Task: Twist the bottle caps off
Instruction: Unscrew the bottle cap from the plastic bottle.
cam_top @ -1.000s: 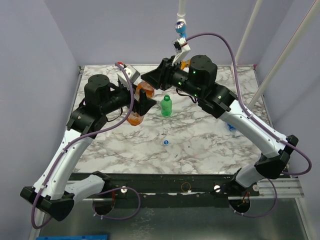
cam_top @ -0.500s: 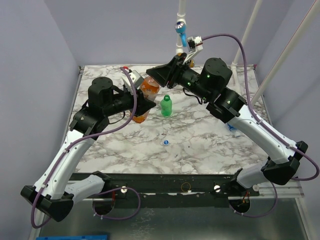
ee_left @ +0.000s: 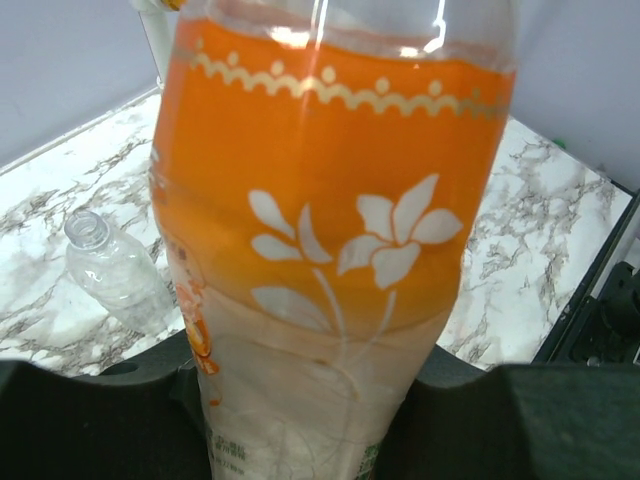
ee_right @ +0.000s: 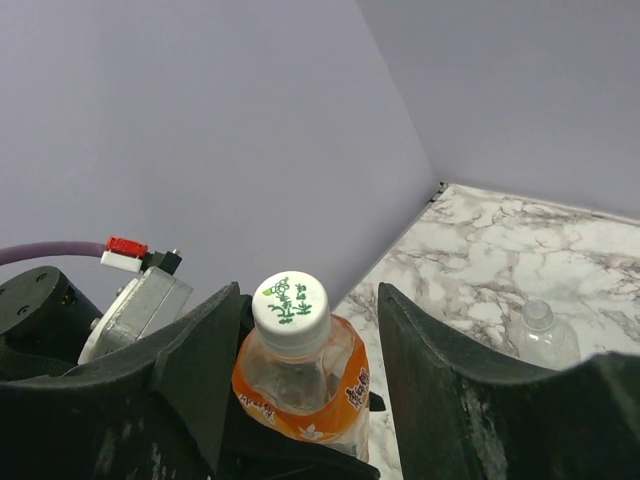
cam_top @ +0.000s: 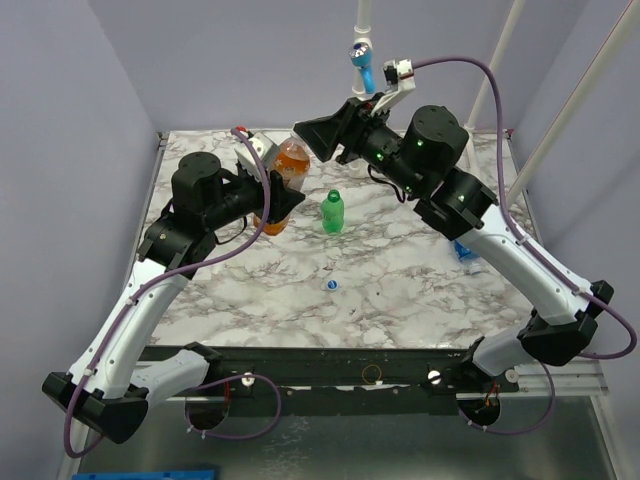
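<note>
The left claw (cam_top: 281, 205) clamps a smooth orange-labelled clear plastic bottle (ee_left: 330, 250). The right claw (cam_top: 310, 135) gapes wide beside its round white printed cap (ee_right: 291, 312). Below is a glossy grey-veined marble desk (cam_top: 400, 280), backed by lilac walls (cam_top: 200, 60).

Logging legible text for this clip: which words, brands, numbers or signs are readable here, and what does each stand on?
No text is legible enough to quote.
The cap of the orange bottle: green printed marks, too small to read.
Orange bottle's neck label, right wrist view: red characters, blurred.
The fine print at the label's foot, left wrist view: blurred; the white flowers above carry no words.
</note>
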